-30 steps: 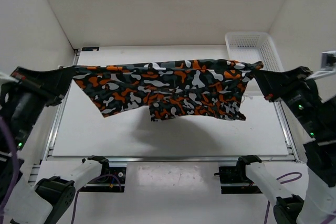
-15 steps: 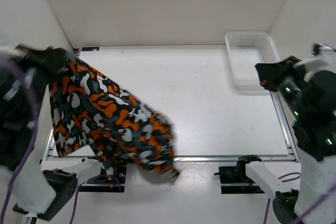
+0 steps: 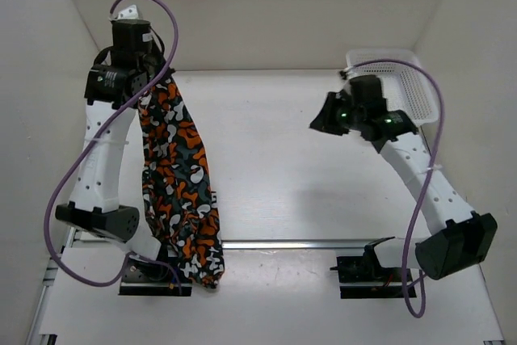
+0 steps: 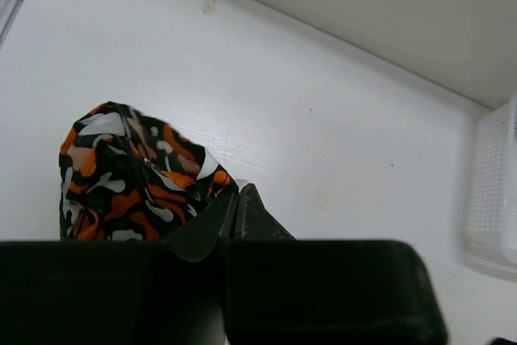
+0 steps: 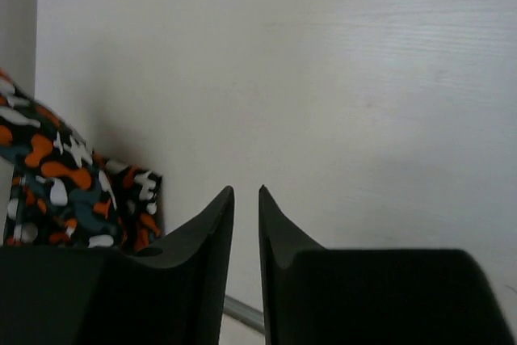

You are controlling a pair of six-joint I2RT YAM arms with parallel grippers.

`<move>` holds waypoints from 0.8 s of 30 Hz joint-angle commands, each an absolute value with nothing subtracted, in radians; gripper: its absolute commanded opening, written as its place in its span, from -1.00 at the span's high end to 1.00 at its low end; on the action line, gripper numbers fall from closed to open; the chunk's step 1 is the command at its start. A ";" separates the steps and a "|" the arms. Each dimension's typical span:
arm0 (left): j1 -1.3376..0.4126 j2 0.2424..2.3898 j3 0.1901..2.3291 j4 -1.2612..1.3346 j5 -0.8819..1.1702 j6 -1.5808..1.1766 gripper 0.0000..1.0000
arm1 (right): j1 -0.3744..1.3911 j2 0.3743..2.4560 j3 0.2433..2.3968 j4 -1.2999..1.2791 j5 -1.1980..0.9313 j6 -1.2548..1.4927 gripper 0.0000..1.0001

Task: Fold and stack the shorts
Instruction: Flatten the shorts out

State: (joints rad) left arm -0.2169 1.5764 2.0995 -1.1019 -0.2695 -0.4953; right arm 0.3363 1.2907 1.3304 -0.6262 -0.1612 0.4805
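The left arm [image 3: 101, 151] rises steeply from its base, its wrist bent over at the top so that the left gripper [image 3: 155, 85] sits high and points down and inward. Its two fingers [image 4: 202, 228] are pressed together, pinching a bunch of the shorts [image 3: 182, 191], which hang straight below the claw. The right arm [image 3: 420, 175] leans forward and inward, elbow low behind its claw. The right gripper [image 3: 317, 124] tilts downward, with its fingers [image 5: 202, 224] nearly parallel, a narrow slit between them and nothing inside it.
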 commanded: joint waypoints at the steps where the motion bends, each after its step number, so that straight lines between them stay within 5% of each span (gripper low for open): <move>1: -0.210 1.445 2.106 -1.055 -0.268 -0.480 0.79 | 0.495 1.337 1.307 -0.534 -0.229 0.417 0.48; 12: -0.210 1.364 2.068 -1.086 -0.278 -0.480 0.79 | 0.834 1.584 1.347 -0.417 -0.288 0.437 -0.91; 24: -0.210 1.336 2.086 -1.118 -0.268 -0.480 0.79 | 1.008 1.891 1.572 -0.276 -0.494 0.367 -0.93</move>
